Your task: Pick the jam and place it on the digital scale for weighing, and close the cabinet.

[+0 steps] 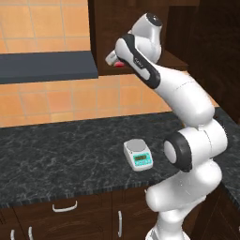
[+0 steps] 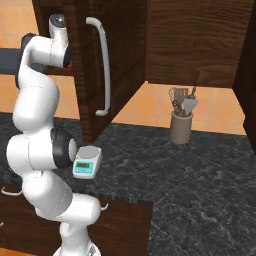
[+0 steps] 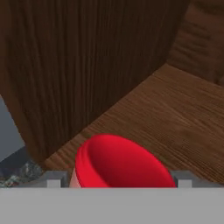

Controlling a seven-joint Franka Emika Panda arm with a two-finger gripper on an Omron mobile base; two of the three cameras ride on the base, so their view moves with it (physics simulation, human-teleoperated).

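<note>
The jam (image 3: pixel 120 164), a jar with a red lid, sits low between my fingertips (image 3: pixel 53 180), just above the cabinet's wooden shelf (image 3: pixel 175 113) near its front edge. My gripper (image 3: pixel 118 180) is shut on the jam, one finger against each side. From the left base view the gripper (image 1: pixel 116 61) is up inside the open cabinet (image 1: pixel 117 23), with a red bit of the jam (image 1: pixel 120 64) showing. The cabinet door (image 2: pixel 122 60) stands open, and its silver bar handle (image 2: pixel 104 70) faces me. The digital scale (image 1: pixel 138 154) (image 2: pixel 88 161) rests on the dark counter below, nothing on its plate.
A utensil holder (image 2: pixel 181 122) with spatulas stands at the back of the counter (image 2: pixel 200 175), right of the open door. A dark grey hood (image 1: pixel 47 68) juts from the tiled wall at left. Lower cabinets with curved handles (image 1: pixel 64 206) run under the counter.
</note>
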